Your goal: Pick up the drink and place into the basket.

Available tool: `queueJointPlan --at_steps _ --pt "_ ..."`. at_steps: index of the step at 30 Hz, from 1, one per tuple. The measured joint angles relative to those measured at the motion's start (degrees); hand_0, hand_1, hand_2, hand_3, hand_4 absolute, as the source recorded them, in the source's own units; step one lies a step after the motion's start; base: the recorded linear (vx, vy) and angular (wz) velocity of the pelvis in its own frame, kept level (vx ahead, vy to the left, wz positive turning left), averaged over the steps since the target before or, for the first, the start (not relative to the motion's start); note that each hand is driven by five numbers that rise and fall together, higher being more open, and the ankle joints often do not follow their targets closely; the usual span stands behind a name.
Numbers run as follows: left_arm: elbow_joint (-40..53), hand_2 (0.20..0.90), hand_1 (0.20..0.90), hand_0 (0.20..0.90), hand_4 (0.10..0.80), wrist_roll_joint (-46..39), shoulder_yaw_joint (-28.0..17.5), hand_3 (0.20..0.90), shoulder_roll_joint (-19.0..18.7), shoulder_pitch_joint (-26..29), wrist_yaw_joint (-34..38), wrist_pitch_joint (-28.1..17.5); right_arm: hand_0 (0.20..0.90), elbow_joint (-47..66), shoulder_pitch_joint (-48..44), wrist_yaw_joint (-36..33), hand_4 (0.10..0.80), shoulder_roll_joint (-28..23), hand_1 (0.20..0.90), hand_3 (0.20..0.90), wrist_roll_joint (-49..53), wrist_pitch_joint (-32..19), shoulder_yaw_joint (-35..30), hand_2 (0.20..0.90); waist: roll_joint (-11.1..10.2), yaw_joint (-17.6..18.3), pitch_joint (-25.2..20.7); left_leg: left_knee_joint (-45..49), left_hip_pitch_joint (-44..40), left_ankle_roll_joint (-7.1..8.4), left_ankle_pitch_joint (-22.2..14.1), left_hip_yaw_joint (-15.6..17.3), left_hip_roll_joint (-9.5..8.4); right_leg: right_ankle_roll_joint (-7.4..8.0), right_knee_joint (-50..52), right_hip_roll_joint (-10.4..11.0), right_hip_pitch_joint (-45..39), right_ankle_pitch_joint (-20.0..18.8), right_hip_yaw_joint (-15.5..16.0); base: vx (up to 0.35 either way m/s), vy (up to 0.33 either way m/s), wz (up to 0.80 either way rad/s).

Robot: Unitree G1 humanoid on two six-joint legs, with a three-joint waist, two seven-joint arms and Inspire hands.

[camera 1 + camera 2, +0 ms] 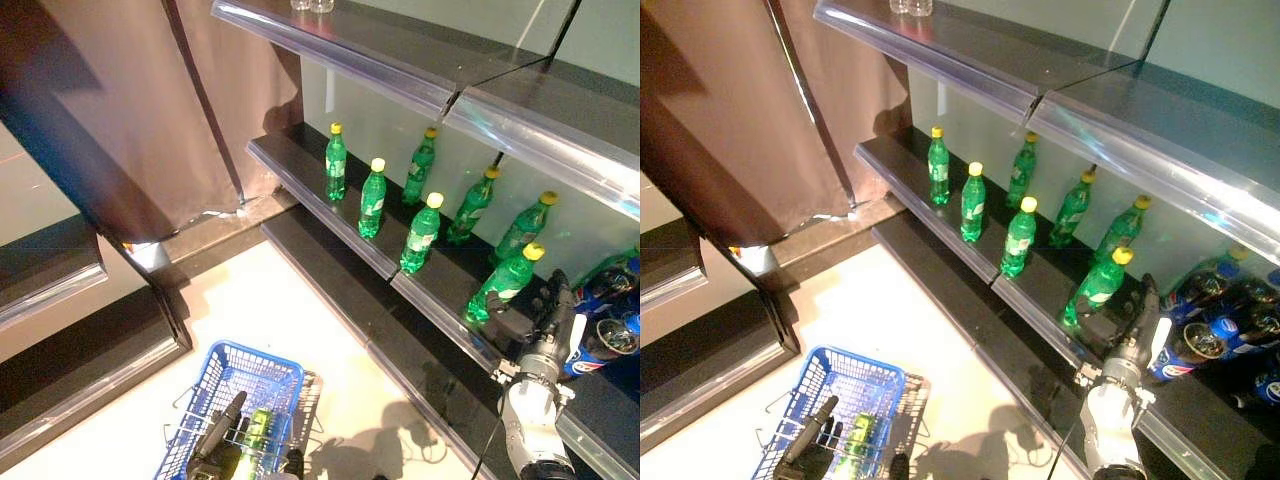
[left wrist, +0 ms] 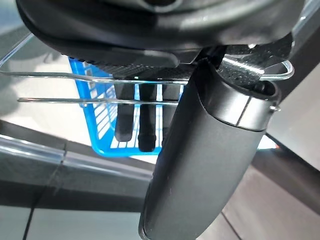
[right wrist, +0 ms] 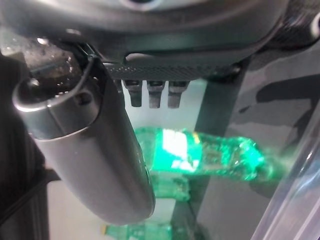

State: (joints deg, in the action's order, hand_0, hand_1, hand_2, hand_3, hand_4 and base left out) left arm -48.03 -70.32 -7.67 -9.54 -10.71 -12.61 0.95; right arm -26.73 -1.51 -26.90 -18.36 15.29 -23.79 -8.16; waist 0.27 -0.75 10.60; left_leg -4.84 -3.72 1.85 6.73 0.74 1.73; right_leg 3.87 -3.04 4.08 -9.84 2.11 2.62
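Observation:
Several green drink bottles with yellow caps stand in a row on the dark shelf (image 1: 300,170). My right hand (image 1: 553,305) reaches onto that shelf just right of the nearest green bottle (image 1: 503,282), its fingers open and holding nothing. In the right wrist view that bottle (image 3: 200,155) shows beyond the fingertips (image 3: 152,97). My left hand (image 1: 218,432) is low at the front, shut on the wire handles (image 2: 100,80) of the blue basket (image 1: 250,370). One green bottle (image 1: 258,428) lies inside the basket.
Dark cola bottles (image 1: 610,300) crowd the shelf to the right of my right hand. An upper shelf (image 1: 400,60) with a clear front strip overhangs the bottles. A brown curtain (image 1: 120,110) hangs at the left, above a low dark ledge (image 1: 90,370).

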Motion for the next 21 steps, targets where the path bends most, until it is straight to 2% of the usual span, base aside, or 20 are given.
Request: queueJointPlan --at_steps 15,21 --pt "0.0 0.3 0.3 0.3 0.1 0.9 0.0 0.2 -0.6 0.5 -0.2 1.2 0.9 -0.1 -0.2 -0.3 0.8 -0.2 0.9 0.9 1.8 0.0 -2.2 0.9 -0.3 -0.7 1.8 0.1 -1.0 -1.04 -0.2 0.3 -0.97 0.91 3.2 1.1 0.6 1.5 -0.5 0.031 -0.007 -0.01" --pt "0.0 0.3 0.3 0.3 0.1 1.1 0.4 0.2 -0.9 5.1 -0.3 1.4 0.9 -0.1 -4.9 -0.4 0.8 -2.7 0.9 0.9 2.6 0.0 -2.2 0.9 0.1 -1.0 5.5 7.5 5.5 -1.49 -2.2 0.5 -1.12 1.04 8.9 1.2 6.6 2.6 -1.4 -0.089 -0.047 -0.03"
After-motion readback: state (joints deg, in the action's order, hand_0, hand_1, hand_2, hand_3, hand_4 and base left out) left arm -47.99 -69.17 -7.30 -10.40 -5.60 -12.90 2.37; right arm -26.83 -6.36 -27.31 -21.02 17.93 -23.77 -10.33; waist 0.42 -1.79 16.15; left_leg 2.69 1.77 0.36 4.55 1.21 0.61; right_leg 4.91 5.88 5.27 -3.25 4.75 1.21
